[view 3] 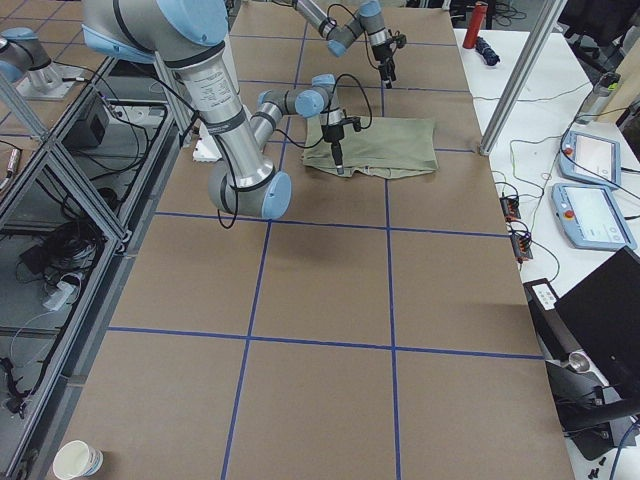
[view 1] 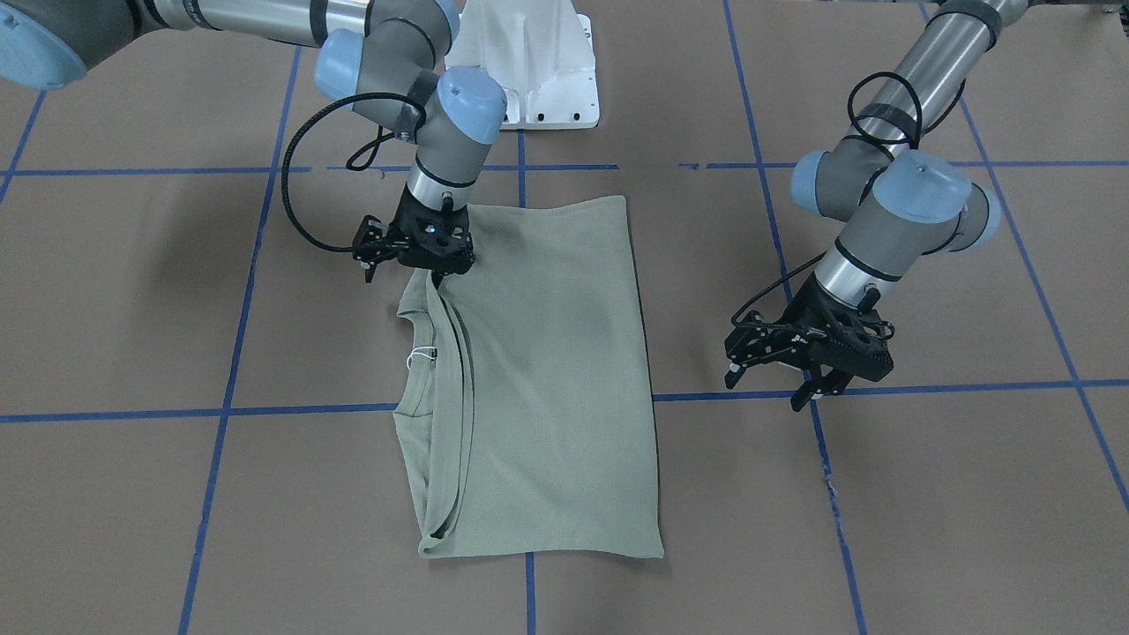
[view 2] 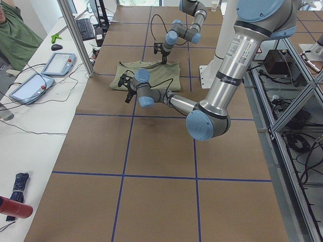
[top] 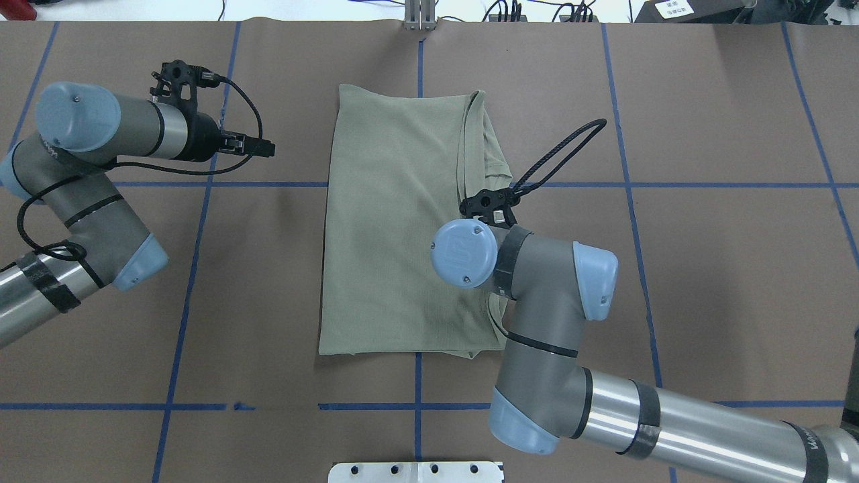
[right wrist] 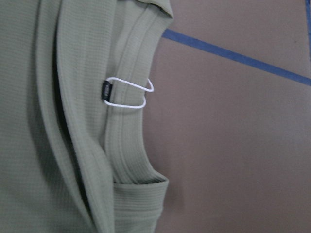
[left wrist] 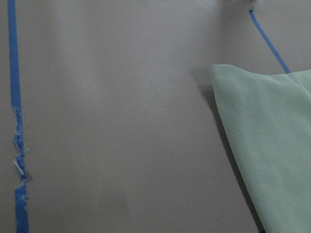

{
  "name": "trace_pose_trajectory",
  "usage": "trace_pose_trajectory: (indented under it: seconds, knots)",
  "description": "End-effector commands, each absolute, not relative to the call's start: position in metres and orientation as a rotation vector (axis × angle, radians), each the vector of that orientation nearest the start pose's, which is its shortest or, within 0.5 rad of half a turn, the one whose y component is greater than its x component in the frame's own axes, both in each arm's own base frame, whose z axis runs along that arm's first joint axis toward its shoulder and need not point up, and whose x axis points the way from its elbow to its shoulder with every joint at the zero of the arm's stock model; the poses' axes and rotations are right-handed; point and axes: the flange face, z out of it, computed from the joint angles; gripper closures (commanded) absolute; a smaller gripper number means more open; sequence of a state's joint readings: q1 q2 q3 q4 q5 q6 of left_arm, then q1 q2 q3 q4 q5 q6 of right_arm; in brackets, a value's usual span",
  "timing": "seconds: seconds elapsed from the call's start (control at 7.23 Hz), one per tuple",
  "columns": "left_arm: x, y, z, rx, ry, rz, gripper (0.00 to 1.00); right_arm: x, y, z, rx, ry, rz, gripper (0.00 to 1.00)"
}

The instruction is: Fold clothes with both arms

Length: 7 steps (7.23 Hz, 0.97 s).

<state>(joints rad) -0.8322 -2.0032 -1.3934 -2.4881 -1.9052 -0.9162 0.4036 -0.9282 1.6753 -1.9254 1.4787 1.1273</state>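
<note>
Right gripper (view 1: 438,279), fingers open, tips on the sage-green shirt (view 1: 547,370) at its folded edge, pinch unclear, ribbed neckline (right wrist: 127,141) and white string tag (view 1: 423,354) just beside, left gripper (view 1: 766,392) spread wide over brown table (view 1: 953,511), well apart from the shirt's opposite edge, blue tape line (view 1: 970,386) beneath.

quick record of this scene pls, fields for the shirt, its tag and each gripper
shirt: pale green, folded into a rectangle, flat on the table, neckline showing at one edge
string tag: white, at the neckline
right gripper: tips at the shirt's neckline-side edge, grip unclear
left gripper: over bare table, off the shirt, holding nothing
</note>
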Motion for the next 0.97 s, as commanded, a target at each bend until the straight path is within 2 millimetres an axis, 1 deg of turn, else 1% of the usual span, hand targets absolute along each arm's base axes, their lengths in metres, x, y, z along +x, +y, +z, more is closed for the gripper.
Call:
trace_pose_trajectory:
  seconds: [0.0,0.14,0.28,0.41,0.55,0.69,0.83]
  knots:
    - [0.386,-0.573,0.394,0.567,1.052,0.041,0.00,-0.520,-0.386,0.326,0.244,-0.291,-0.052,0.01]
    - [0.386,-0.572,0.393,0.568,1.053,0.041,0.00,-0.509,-0.387,0.331,0.246,-0.291,-0.046,0.01]
    - [0.386,-0.572,0.393,0.569,1.053,0.043,0.00,-0.507,-0.383,0.326,0.254,-0.313,-0.048,0.01]
    - [0.387,-0.572,0.393,0.568,1.053,0.044,0.00,-0.511,-0.389,0.302,0.270,-0.351,-0.029,0.01]
    - [0.387,-0.572,0.393,0.567,1.054,0.043,0.00,-0.508,-0.408,0.268,0.309,-0.432,-0.003,0.00]
    - [0.385,-0.572,0.393,0.568,1.055,0.040,0.00,-0.511,-0.424,0.259,0.332,-0.540,0.014,0.00]
    - [0.385,-0.572,0.393,0.568,1.055,0.040,0.00,-0.533,-0.446,0.254,0.354,-0.627,0.027,0.00]
